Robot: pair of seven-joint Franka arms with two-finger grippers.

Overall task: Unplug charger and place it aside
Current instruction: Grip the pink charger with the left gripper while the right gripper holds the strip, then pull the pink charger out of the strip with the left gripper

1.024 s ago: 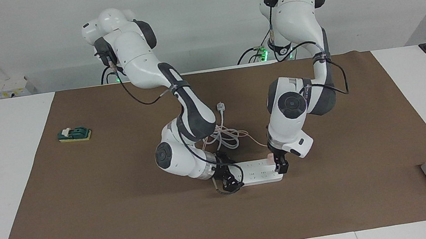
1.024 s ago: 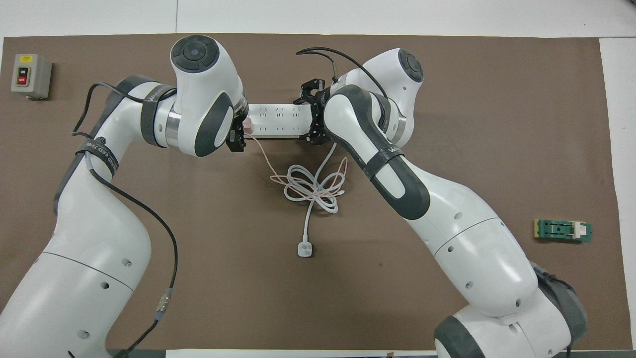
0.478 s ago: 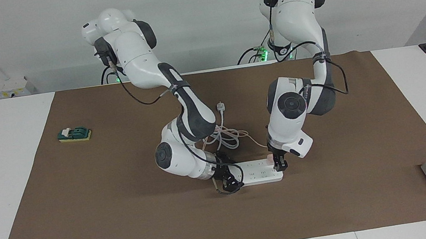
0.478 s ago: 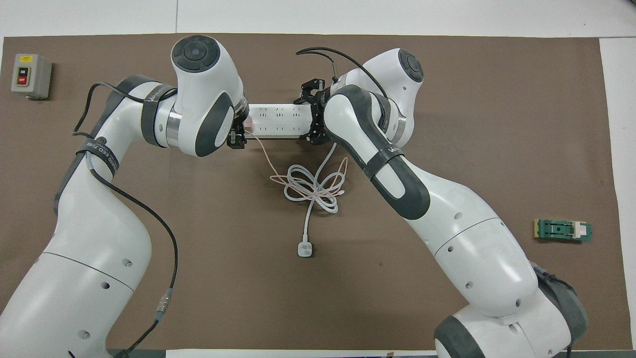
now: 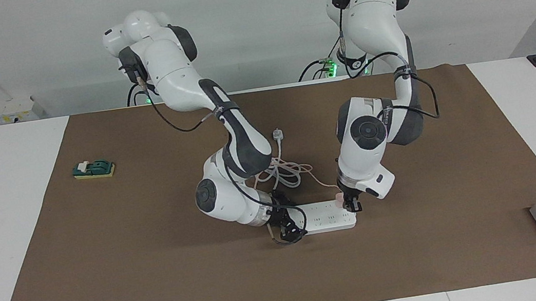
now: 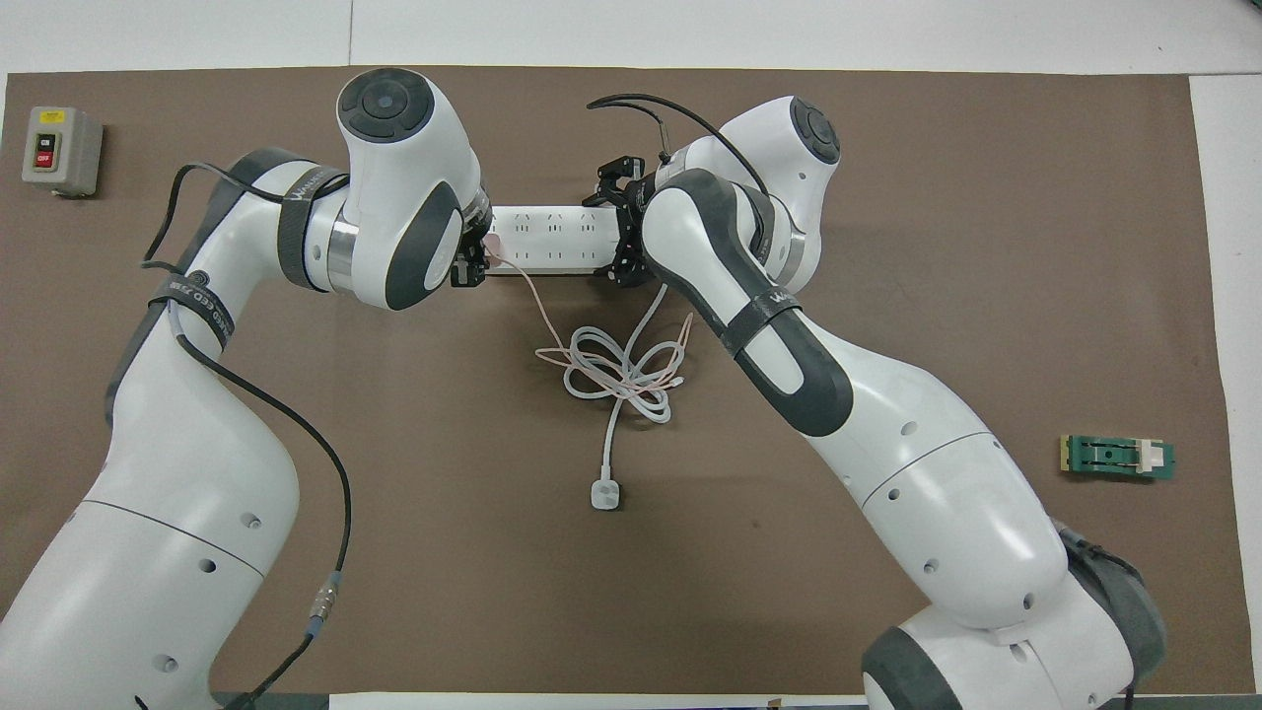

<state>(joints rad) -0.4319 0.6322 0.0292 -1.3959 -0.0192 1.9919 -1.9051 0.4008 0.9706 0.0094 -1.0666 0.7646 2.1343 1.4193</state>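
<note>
Pinching charger (image 5: 339, 199) with left pincer (image 5: 351, 205), right pincer (image 5: 286, 231) clamping power strip (image 5: 326, 216), tangled cords (image 6: 616, 370) nearby

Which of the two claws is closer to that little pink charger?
Left. The left gripper is right at the charger, on the power strip's end; the right gripper holds the strip's other end.

A big white table (image 5: 12, 215) has a brown mat (image 5: 162, 289) on top that covers most of it. A plain pale wall (image 5: 256, 22) stands at the far edge of the table. The light is soft and even, with only faint shadows on the mat.
</note>
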